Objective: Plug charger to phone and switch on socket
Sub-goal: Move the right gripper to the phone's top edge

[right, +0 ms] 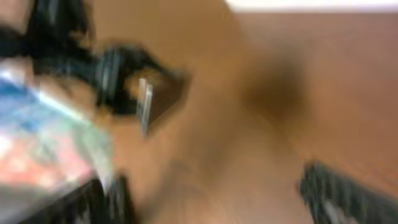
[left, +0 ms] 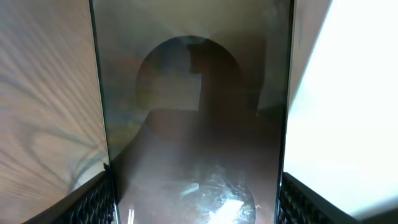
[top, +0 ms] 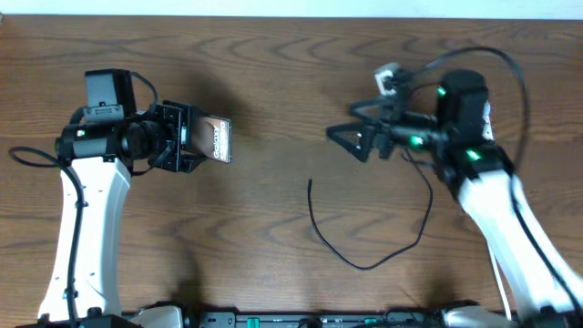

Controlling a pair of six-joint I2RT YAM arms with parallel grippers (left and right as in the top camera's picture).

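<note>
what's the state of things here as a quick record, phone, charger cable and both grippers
phone: clamped by its side edges, over the left part of the table
left gripper: shut on the phone
right gripper: open, empty, right of centre
charger: loose on the table in a curve, tip lying free
plugged into phone: no

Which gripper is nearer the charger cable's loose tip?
Right. The right gripper sits open just beyond the charger tip; the left gripper, clamped on the phone, is farther off on the other side.
</note>
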